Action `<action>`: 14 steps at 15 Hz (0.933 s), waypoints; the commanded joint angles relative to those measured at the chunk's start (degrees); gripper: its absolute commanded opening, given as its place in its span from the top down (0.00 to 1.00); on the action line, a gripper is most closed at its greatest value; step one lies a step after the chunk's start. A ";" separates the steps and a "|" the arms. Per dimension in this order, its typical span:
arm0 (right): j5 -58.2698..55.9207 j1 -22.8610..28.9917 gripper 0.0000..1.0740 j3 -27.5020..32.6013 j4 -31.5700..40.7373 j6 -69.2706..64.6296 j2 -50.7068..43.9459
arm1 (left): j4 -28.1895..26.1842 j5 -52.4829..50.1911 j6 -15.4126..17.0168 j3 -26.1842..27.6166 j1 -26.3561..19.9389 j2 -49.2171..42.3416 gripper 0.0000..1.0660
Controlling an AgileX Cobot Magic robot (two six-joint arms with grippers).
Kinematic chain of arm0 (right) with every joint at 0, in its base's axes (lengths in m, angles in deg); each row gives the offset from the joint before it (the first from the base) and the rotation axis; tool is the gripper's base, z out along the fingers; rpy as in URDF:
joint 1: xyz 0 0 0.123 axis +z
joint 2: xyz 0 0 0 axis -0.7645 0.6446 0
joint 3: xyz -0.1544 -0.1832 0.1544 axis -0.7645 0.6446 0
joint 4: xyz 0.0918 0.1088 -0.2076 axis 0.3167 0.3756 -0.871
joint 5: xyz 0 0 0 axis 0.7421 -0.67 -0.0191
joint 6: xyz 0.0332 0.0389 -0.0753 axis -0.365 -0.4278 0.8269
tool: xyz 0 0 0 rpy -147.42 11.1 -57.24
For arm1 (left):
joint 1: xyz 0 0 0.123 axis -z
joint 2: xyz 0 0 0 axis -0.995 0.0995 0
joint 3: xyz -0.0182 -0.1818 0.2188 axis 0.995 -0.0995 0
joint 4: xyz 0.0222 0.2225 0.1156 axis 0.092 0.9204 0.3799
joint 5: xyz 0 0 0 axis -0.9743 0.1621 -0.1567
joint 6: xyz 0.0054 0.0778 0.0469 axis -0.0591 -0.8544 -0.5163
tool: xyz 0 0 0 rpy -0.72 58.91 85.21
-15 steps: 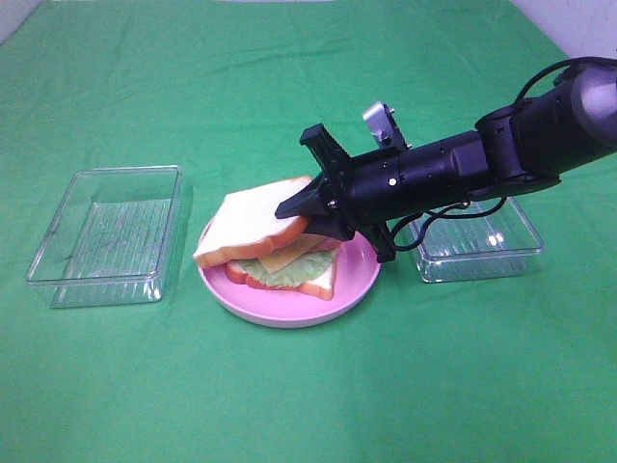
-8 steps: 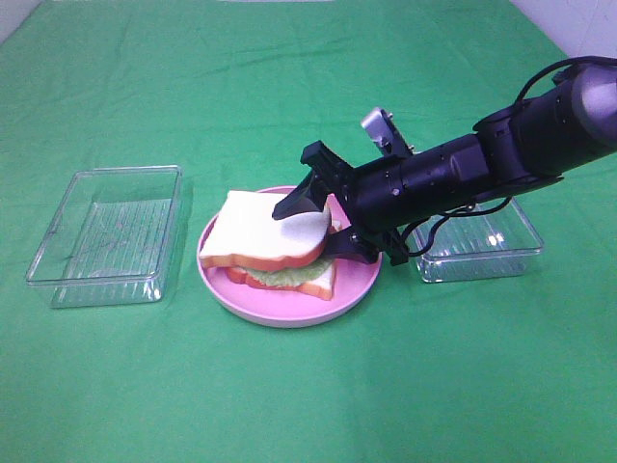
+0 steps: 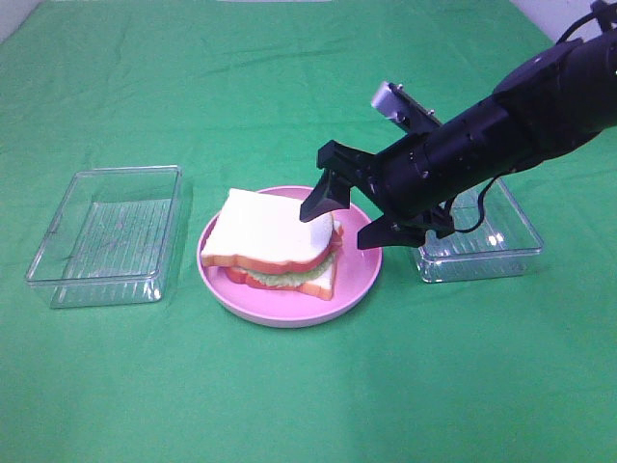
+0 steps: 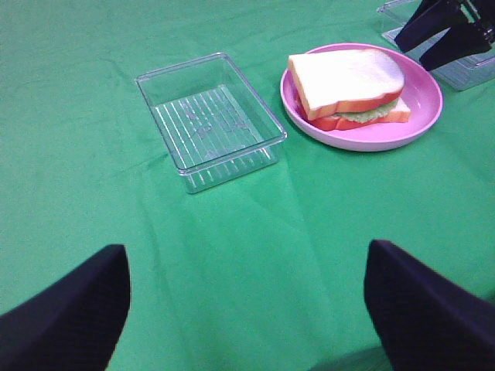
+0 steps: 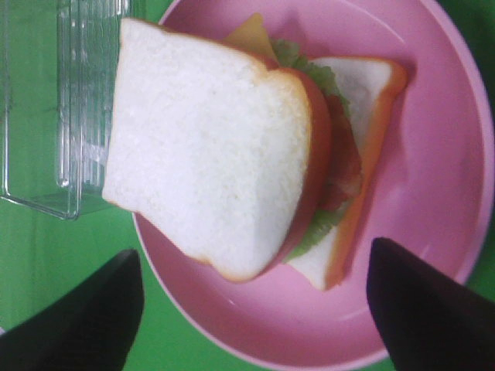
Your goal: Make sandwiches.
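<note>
A sandwich (image 3: pixel 273 243) lies on the round pink plate (image 3: pixel 289 314). Its top white slice sits flat and a little askew over lettuce, cheese and bacon, with a second slice underneath. My right gripper (image 3: pixel 342 223) hovers open just above the plate's right side, holding nothing, with its black fingertips (image 3: pixel 314 206) clear of the bread. The right wrist view looks straight down on the sandwich (image 5: pixel 209 147) and plate (image 5: pixel 437 154) between the spread gripper (image 5: pixel 255 325). The left gripper (image 4: pixel 247 325) stands open over bare cloth, well short of the sandwich (image 4: pixel 348 77).
An empty clear tray (image 3: pixel 106 236) stands left of the plate. Another clear tray (image 3: pixel 482 246) sits to the plate's right, under the right arm. Green cloth covers the whole table. The left wrist view shows the left tray (image 4: pixel 209 120) and the right gripper (image 4: pixel 448 31).
The right gripper let the top bread slice down onto the stack, opened, and drew back to the right. The slice now lies flat.
</note>
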 commanded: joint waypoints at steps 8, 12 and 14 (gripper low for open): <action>-17.53 -0.06 0.30 7.45 -49.68 -25.84 -37.18 | -0.23 -0.69 0.00 -0.11 0.23 -0.46 0.26; -27.62 -0.06 0.30 17.82 -52.88 -26.53 -60.10 | -0.29 -0.69 0.00 -0.11 0.23 -0.46 0.26; -32.03 -0.06 0.30 22.35 -54.60 -26.53 -70.42 | -0.29 -0.69 0.00 -0.11 0.23 -0.46 0.26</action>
